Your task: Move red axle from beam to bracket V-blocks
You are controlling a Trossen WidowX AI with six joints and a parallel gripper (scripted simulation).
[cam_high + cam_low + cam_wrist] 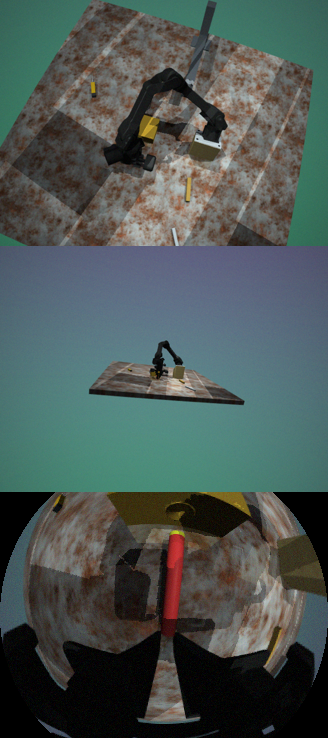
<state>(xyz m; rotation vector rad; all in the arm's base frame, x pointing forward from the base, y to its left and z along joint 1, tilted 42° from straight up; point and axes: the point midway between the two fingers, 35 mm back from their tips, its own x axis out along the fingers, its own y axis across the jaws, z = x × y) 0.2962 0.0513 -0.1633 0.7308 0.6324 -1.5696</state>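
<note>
Gripper point(132, 156) point(158, 377) point(167, 635) was closed down narrow on one end of the red axle point(174, 582). Axle was out of the yellow block point(149, 128) point(152, 373) point(145, 509), which I took for the beam: in the wrist view its yellow tip pointed at the round hole in the block's face, with table showing between tip and block. Couldn't make out the axle in the top or exterior views. Block sat beside the gripper, on the side toward the tan box point(204, 150) point(179, 372) point(305, 564) that carried the black arm point(140, 105) point(171, 351). Arm was bent up and over, gripper end low near the table point(71, 50) point(132, 394) point(55, 602). A long grey bar with a crosspiece point(195, 60) ran from behind the arm out past the table edge in the top view. Axle wasn't set in any V-blocks; couldn't identify those for certain. Yellow bar point(188, 189) point(181, 381) point(274, 643) lay near the tan box, pale strip point(175, 236) point(190, 388) beyond it. Small yellow-and-black tool point(93, 88) point(129, 369) point(59, 503) lay well apart, on the other side of the arm.
</note>
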